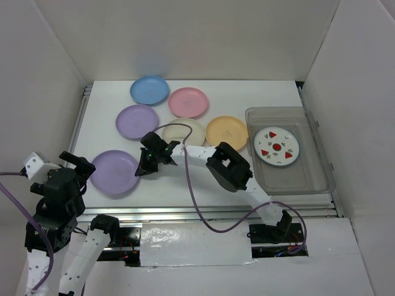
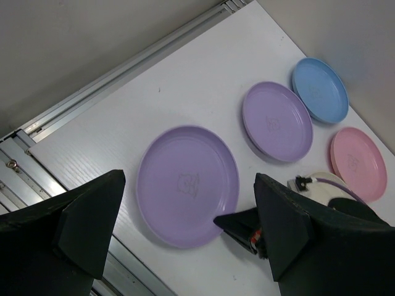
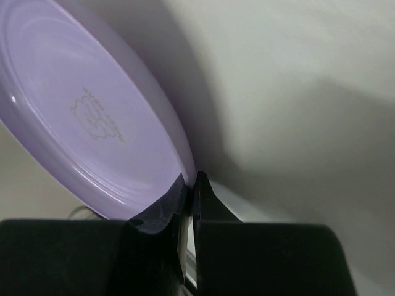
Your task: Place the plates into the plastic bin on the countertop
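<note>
Reaching across to the near left corner of the countertop (image 1: 179, 192), the right gripper (image 1: 141, 167) had its jaws pinched almost shut on the right-hand rim of the nearer purple plate (image 1: 113, 172). The plastic bin (image 1: 290, 180) sat well apart at the right edge, with the fruit-printed plate (image 1: 276, 146) inside, so the carry looked to run rightward. The left gripper (image 1: 57, 165) hung wide open and empty over that same corner.

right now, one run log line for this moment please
right fingers shut on near purple plate rim | left fingers open, holding nothing | fruit plate in bin | five other plates on countertop
</note>
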### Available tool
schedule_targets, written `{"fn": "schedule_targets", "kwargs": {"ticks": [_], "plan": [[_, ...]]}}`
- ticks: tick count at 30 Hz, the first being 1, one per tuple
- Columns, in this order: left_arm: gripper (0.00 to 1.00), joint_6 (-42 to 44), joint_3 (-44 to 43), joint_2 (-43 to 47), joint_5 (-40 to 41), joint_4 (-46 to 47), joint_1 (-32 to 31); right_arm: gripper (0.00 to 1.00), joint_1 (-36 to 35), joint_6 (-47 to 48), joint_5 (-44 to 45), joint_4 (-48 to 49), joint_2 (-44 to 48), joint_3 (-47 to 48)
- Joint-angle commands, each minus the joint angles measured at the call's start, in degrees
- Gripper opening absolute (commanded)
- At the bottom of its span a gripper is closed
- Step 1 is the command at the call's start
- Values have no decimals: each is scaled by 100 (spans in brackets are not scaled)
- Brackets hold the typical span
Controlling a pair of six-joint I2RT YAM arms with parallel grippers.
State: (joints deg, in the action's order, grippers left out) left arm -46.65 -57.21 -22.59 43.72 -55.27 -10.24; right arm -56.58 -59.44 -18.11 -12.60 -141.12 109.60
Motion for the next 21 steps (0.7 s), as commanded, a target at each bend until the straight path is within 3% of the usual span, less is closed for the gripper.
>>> {"fn": "schedule_targets", "kwargs": {"ticks": [1, 4, 7, 11, 12, 19, 21], "plan": [[99, 113, 35, 18, -13, 227, 31, 0, 112, 116, 237, 670, 1593, -1155], [99, 121, 35, 0, -22, 235, 31, 0, 524, 397, 395, 532, 2829, -1860], [99, 174, 43, -26, -65, 253, 31, 0, 1191, 835, 877, -381, 3870, -2266], [99, 314, 87, -35, -224, 350, 31, 0, 2701, 1162, 712, -761, 4987, -3329], [99, 341, 96, -44, -259, 393, 31, 0, 3409, 1232, 756, -944, 5346, -3505], [99, 455, 131, -114, -373, 490, 31, 0, 6347, 1813, 669, -1359, 6166, -4726], [99, 464, 131, -140, -426, 499, 31, 0, 6807, 1752, 538, -1159, 6359, -5052]]}}
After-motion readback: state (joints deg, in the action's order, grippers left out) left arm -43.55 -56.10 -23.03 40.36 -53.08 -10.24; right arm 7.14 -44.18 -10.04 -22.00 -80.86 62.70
